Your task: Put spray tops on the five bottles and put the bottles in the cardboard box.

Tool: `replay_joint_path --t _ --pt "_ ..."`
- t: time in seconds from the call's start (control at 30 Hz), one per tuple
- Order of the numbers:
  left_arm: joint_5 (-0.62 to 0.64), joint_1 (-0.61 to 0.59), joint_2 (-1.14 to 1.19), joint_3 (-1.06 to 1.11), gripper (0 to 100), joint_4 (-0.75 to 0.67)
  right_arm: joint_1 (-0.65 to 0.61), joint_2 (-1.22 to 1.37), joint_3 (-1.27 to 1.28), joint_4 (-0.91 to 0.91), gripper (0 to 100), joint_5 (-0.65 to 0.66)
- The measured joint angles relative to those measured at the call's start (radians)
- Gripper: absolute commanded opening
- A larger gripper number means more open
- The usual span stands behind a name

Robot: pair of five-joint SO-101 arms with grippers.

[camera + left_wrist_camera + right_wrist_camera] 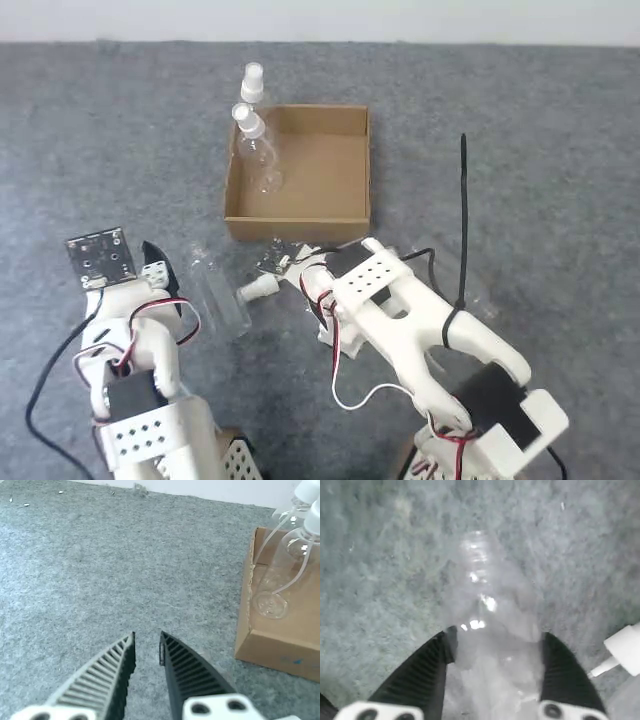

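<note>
Bottle [485,590] between right gripper's opening jaws, wrist view | left gripper [147,636] slightly apart, empty

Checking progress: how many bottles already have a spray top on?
2. The near bottle stands inside the cardboard box, by its left wall; the far bottle rises just behind it at the far corner. Others may be hidden.
</note>
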Motion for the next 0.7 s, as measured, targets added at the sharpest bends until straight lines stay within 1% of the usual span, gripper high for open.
replay_joint_path --t 0.1,0.37,0.6,0.7 --pt "0.0 0.0 0.0 0.0 8 0.0 0.0 0.0 0.0 0.011 35.3 0.0" --pt "0.0 0.0 0.0 0.0 8 0.0 -0.005 0.0 -0.041 0.014 35.1 0.017" --pt "0.0 0.0 0.0 0.0 8 0.0 -0.068 0.0 -0.044 0.015 35.1 0.025" --pt "0.0 0.0 0.0 0.0 8 0.0 -0.069 0.0 -0.044 0.015 35.1 0.028"
